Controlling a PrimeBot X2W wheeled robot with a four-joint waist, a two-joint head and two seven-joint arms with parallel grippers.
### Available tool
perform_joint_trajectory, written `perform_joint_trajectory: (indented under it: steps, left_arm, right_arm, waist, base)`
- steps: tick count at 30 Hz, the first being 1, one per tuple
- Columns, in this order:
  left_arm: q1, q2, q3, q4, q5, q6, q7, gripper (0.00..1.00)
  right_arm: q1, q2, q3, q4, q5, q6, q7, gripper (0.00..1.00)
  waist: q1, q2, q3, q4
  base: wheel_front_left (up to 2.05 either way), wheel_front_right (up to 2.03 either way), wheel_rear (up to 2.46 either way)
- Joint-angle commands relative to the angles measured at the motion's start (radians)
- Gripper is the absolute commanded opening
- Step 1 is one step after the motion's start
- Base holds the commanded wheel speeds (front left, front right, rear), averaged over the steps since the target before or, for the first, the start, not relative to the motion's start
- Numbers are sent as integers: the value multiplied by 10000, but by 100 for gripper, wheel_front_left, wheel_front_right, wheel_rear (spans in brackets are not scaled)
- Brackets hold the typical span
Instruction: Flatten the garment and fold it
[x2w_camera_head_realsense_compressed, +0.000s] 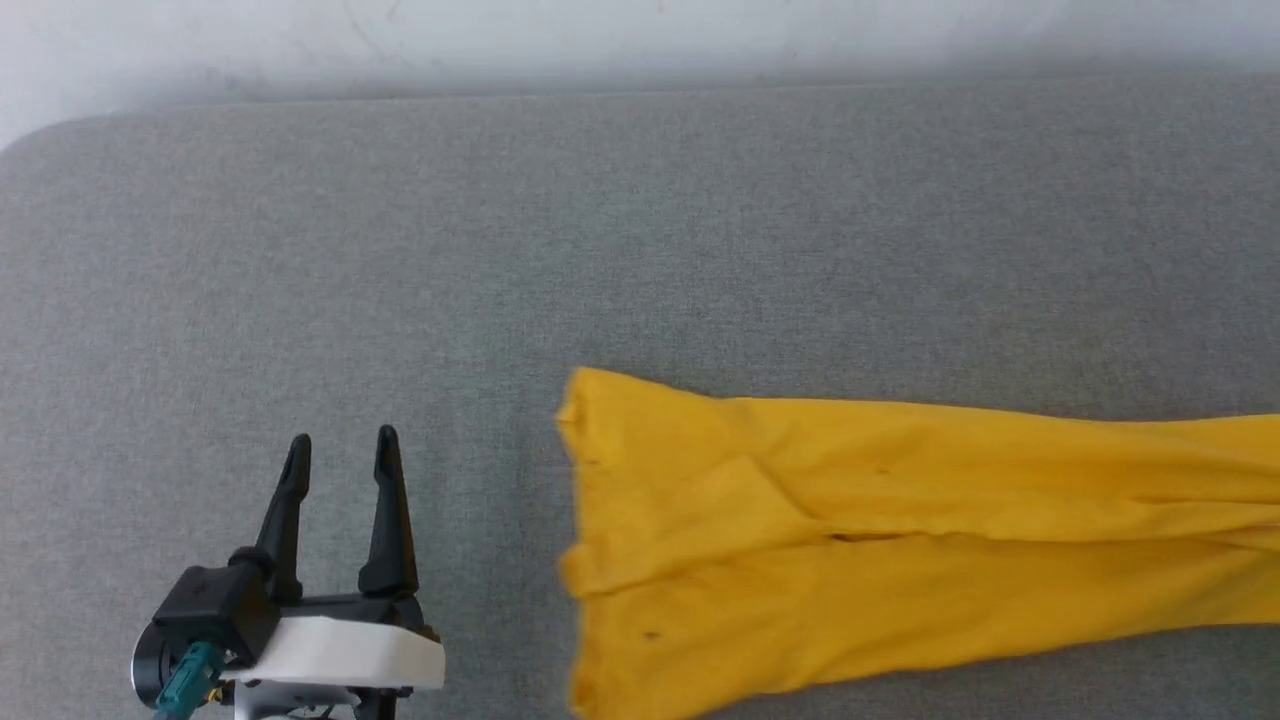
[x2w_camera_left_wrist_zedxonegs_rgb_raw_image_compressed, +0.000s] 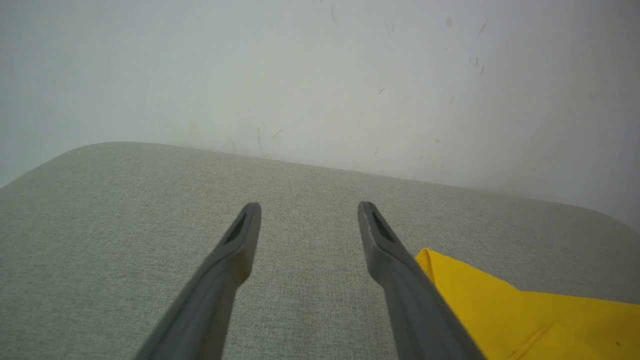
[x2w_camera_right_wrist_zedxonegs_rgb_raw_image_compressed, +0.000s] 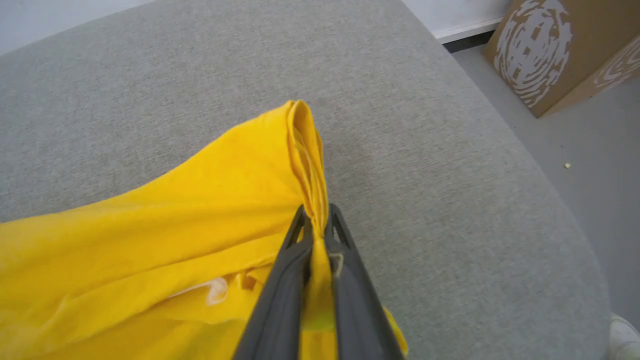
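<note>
Flattening stage: right gripper (x2w_camera_right_wrist_zedxonegs_rgb_raw_image_compressed: 316, 214) clamps garment (x2w_camera_head_realsense_compressed: 900, 540) edge, probably the hem. Left gripper (x2w_camera_head_realsense_compressed: 344, 438), jaws apart, waits beside the free end.

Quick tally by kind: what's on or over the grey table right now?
garment: 1
end effectors: 2 (left end effector open, holding nothing; right end effector shut on the garment)
total: 3
</note>
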Motion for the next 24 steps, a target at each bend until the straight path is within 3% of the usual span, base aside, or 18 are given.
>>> perform_joint_trajectory:
  steps: [1,4,9,19,24]
  left_arm:
    - [14,-44,23,85,105,-63,-47,100]
    - [46,-56,10,200,108,-107,-47,100]
    - [114,-86,-20,366,40,-165,-47,100]
    - [237,-298,-134,680,-144,-339,-47,100]
    - [177,-307,-190,803,-199,-438,-47,100]
  right_arm:
    - [-149,-297,-291,70,-219,-21,-83,0]
    - [-149,-494,-436,27,-338,-21,-23,0]
    - [181,-365,223,-484,-20,-21,384,0]
    - [1382,944,3241,-3377,1479,-21,2524,0]
    - [1116,1244,4730,-4136,1791,-21,2888,0]
  waist:
    - [-1,0,-74,-55]
    - [-1,0,-159,-73]
    - [-1,0,-285,-87]
    - [-1,0,-702,-27]
    - [-1,0,-810,126]
  base:
    - [0,0,0]
    - [0,0,0]
    - [0,0,0]
    - [0,0,0]
    - [0,0,0]
